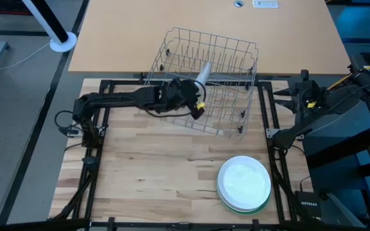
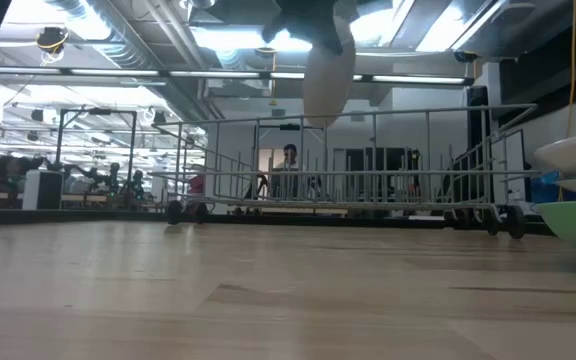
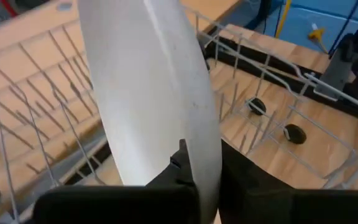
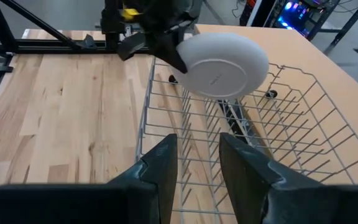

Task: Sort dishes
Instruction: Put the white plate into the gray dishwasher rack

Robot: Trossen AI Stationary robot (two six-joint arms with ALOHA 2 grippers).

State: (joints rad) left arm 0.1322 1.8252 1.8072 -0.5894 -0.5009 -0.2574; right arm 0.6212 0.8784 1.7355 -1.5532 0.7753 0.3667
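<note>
A white plate [image 3: 148, 87] is held on edge above the grey wire rack [image 1: 207, 80] by my left gripper [image 3: 197, 168], which is shut on it. In the high view the left arm reaches in from the table's left, and the plate [image 1: 203, 74] shows edge-on over the rack's middle. A stack of dishes [image 1: 244, 185], white on top with a light green one beneath, rests on the table at the near right. My right gripper [image 4: 197, 155] stands open and holds nothing, drawn back at the table's right edge and facing the rack. My left gripper pinches the white plate's rim [image 3: 194, 149] between its two fingers, one finger on each face. The fingers [image 3: 241, 180] come from the table's left, slanting down. The plate stands on edge beyond them, lifted clear above the rack [image 2: 348, 170].
The rack sits askew at the table's far side, partly over the tan tabletop [image 1: 140, 32] behind. A black frame [image 1: 101, 128] borders the wooden table. Bare wood [image 1: 153, 173] lies left of the stack. People and other equipment show in the room beyond.
</note>
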